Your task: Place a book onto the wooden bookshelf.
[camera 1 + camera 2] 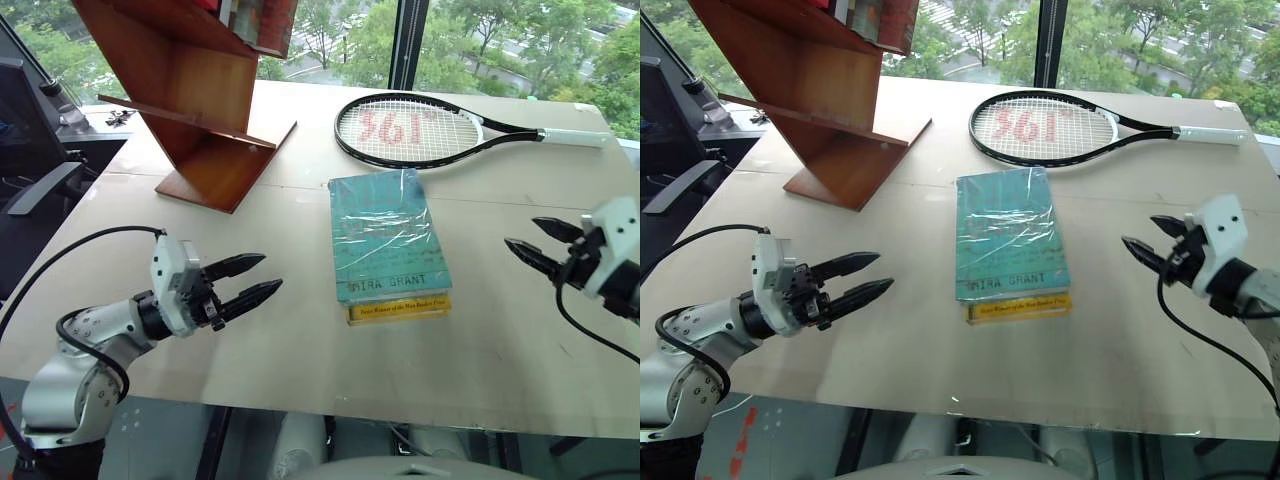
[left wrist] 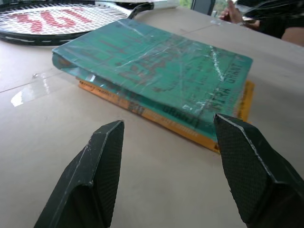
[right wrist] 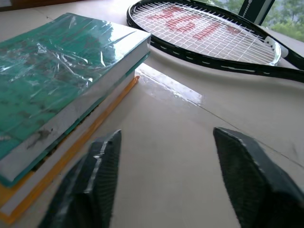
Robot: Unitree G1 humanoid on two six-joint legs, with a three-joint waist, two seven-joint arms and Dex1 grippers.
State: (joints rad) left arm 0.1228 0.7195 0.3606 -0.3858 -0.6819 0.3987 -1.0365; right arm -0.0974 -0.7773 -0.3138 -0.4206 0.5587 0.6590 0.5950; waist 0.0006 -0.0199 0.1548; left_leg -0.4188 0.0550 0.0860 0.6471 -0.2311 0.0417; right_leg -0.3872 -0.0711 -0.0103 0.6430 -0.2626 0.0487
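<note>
My left gripper (image 1: 243,283) sits at the lower left of the head view, jaws spread and holding nothing, aimed across the table (image 1: 300,340) toward the books. At centre frame lies the teal-green Mira Grant book (image 1: 385,235) in its shiny wrap, flat on top of the yellow book (image 1: 400,309), whose edge peeks out along the near side. My right gripper (image 1: 535,245) hangs at the right edge, jaws also parted and empty, well apart from the stack.

I judge the step in hand to be the approach for the pickup. To do it well I'd close in on the teal book's long edges only, keeping the fingers above the seam with the yellow one so it stays behind; the wrap looks slippery, so a firm grip seems wise.

The wooden bookshelf (image 1: 190,100) stands tilted at the upper left, well apart from the stack. Its upper compartment holds a few books (image 1: 262,20), cut off by the frame; the lower slanted board looks bare. A tennis racket (image 1: 420,130) lies beyond the stack, upper right.
</note>
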